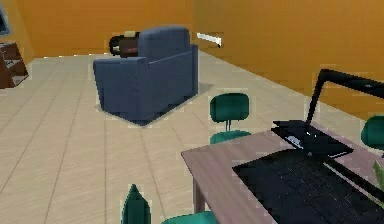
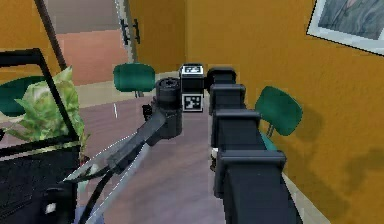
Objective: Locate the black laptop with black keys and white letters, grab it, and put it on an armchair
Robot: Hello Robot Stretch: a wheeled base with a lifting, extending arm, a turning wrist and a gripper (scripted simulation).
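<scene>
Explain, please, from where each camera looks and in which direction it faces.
Forward view: on the robot, looking ahead and somewhat down, at a blue armchair, a green chair and a table with a black laptop.
Arm side view: on the robot's body, looking out sideways over the table; the dark arm and the hand show in it.
Shared: both views show the table.
</scene>
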